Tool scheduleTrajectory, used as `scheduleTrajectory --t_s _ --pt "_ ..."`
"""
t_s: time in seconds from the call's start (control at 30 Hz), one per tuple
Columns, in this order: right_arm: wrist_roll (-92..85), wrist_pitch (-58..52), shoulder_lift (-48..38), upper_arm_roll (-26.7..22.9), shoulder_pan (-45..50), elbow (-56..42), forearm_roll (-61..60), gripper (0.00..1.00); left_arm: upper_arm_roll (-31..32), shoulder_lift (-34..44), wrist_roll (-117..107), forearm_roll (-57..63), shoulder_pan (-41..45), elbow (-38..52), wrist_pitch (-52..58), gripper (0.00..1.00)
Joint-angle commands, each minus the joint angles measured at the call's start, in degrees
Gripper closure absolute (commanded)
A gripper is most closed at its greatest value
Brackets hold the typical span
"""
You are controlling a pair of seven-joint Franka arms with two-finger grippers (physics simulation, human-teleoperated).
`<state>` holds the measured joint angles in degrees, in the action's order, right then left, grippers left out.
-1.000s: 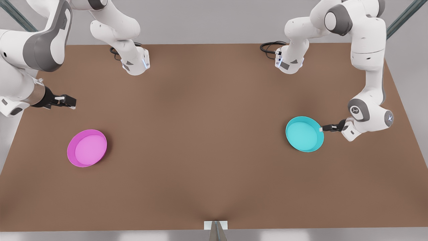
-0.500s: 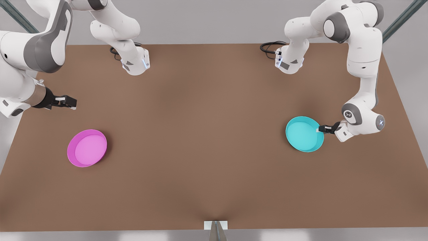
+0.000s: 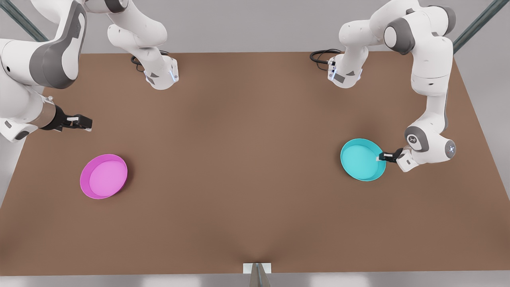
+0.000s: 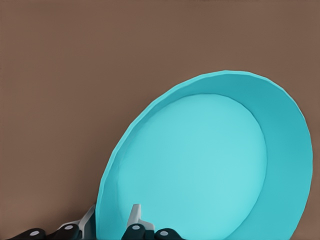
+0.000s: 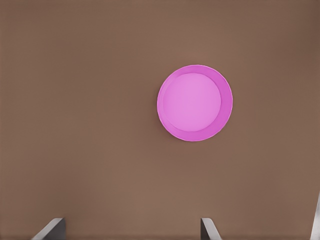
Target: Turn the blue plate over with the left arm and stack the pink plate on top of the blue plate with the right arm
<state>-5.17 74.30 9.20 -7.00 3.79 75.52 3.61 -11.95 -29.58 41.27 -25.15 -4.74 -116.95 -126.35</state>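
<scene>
Plates are sitting well apart on the brown tabletop (image 3: 255,167) in the front view: the pink plate (image 3: 104,176) toward that view's left, the blue plate (image 3: 362,159) toward its right, both lying open side up. The left hand (image 3: 381,157) is reaching in low at the blue plate's rim on the side nearest its arm; the right hand (image 3: 81,121) is waiting above the tabletop, apart from the pink plate. Left wrist view: the left hand (image 4: 112,222) is straddling the blue plate (image 4: 200,165) rim, one finger outside the wall, one inside, not visibly clamped. Right wrist view: the right hand (image 5: 132,227) is spread wide, with the pink plate (image 5: 195,102) lying flat and well ahead. Both plates are looking light, stiff and smooth, probably slippery, so the low upright rim is seeming the only place to pinch, and a shallow bite is likely risking slip during the flip.
</scene>
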Motion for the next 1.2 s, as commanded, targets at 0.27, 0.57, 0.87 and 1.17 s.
scheduleTrajectory --t_s 0.27,0.57,0.87,1.17 --pt "-0.2 0.0 -0.1 -0.1 0.0 -0.1 -0.2 0.0 0.0 -0.8 0.0 0.0 0.1 0.4 0.2 0.78" --pt "0.0 0.1 -0.1 -0.3 0.1 -0.1 -0.3 0.0 -0.2 5.5 -8.5 0.7 2.9 4.4 5.3 0.79" --pt "0.2 0.0 2.1 -0.2 -0.3 -0.6 -1.2 0.0 -0.1 4.4 -60.1 19.0 22.0 41.4 31.6 0.79" --pt "0.6 0.0 1.9 -0.2 0.2 -1.0 -1.2 0.0 -29.9 -15.1 -84.9 43.4 61.5 64.4 32.1 0.79"
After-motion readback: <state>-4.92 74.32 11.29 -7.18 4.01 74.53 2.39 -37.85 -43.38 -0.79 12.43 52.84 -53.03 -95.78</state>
